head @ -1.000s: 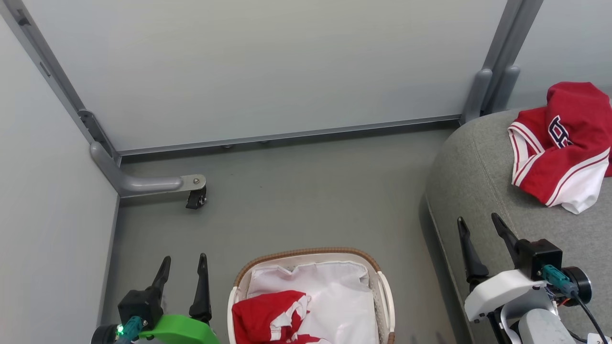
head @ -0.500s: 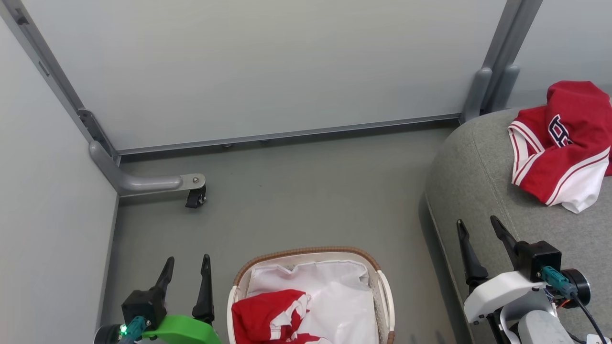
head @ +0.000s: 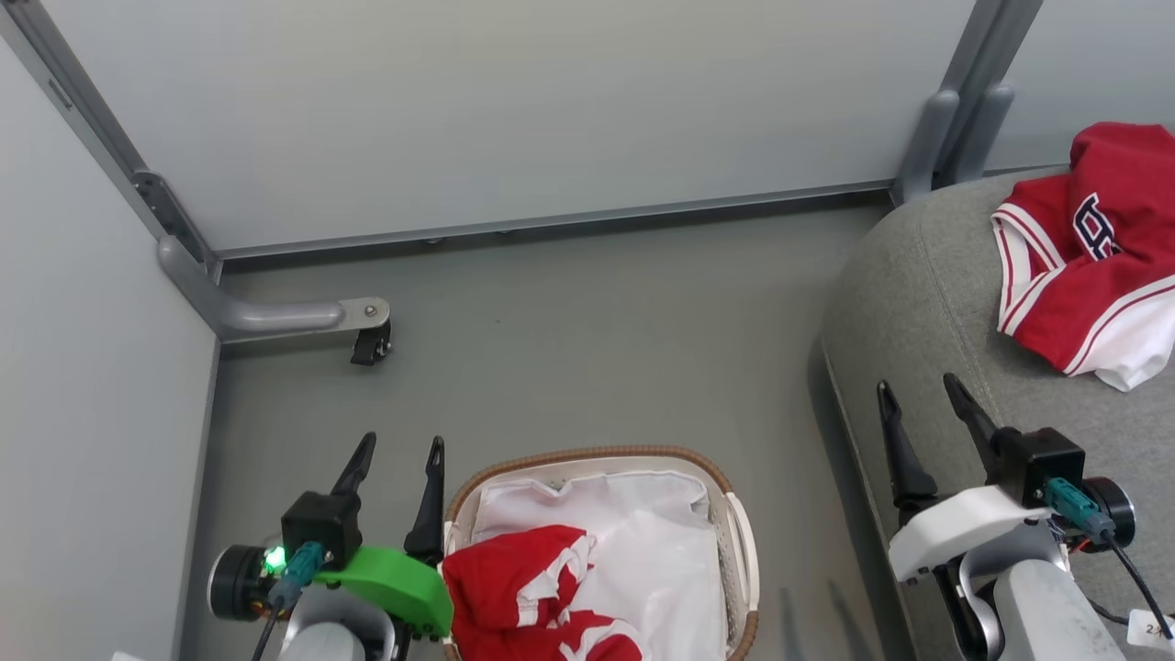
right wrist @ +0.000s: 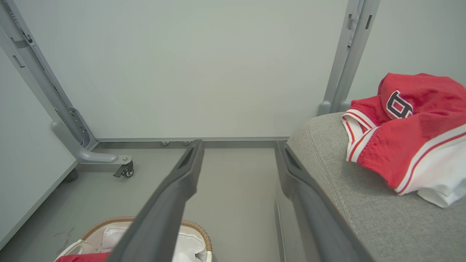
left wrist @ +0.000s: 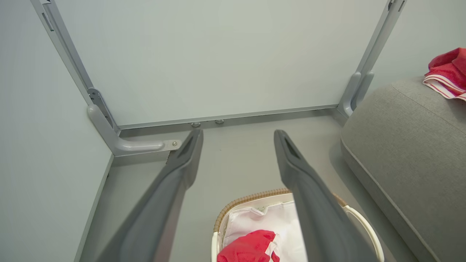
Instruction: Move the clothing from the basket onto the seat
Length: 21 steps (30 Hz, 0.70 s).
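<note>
One red clothing piece with white trim lies bunched in the left of the basket, on its white liner. A second red piece with a navy letter logo rests on the grey seat at the right. My left gripper is open beside the basket's left rim, with its right finger just left of the rim. My right gripper is open and empty above the seat's left edge. The left wrist view has open fingers above the basket. The right wrist view has open fingers beside the seat.
Pale partition panels close off the back and left. A grey panel foot with a caster juts onto the floor at the left. Grey floor lies between the basket, the panels and the seat.
The head camera has shifted, so the whole picture sits differently. My left gripper has moved forward and right, up to the basket's left rim. Both grippers stay open.
</note>
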### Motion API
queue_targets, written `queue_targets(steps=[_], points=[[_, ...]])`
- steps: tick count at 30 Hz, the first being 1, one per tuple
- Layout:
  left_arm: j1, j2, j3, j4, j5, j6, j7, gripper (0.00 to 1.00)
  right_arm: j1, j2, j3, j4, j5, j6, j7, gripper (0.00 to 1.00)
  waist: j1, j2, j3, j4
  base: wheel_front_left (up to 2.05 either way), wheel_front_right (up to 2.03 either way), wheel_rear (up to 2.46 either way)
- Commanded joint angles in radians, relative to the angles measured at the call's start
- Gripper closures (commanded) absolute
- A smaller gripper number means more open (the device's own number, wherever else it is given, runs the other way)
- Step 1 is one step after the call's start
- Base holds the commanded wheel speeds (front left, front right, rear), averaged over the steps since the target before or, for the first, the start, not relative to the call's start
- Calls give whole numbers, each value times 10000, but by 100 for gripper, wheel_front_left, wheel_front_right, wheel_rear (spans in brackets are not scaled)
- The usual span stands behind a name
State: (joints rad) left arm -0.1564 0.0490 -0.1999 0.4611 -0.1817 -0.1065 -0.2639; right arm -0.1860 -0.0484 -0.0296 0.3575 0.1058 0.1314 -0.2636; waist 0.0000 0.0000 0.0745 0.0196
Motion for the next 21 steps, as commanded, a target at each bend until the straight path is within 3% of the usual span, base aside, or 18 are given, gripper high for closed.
queue_targets(steps=[1, 13, 21], points=[[-421, 27, -99, 216, 9, -82, -9, 0, -226, -39, -14, -97, 0, -14, -16, 0, 0, 0, 458, 3, 0, 0, 0], [-3523, 118, -1600, 3819, 827, -229, -9, 0, -2212, -37, -293, -704, -882, -14, -16, 0, 0, 0, 2988, -596, 0, 0, 0], [-4757, 91, -3024, 6172, 1081, -253, 213, 0, -3019, -35, -216, -1039, -676, -14, -16, 0, 0, 0, 4404, -1254, 0, 0, 0]])
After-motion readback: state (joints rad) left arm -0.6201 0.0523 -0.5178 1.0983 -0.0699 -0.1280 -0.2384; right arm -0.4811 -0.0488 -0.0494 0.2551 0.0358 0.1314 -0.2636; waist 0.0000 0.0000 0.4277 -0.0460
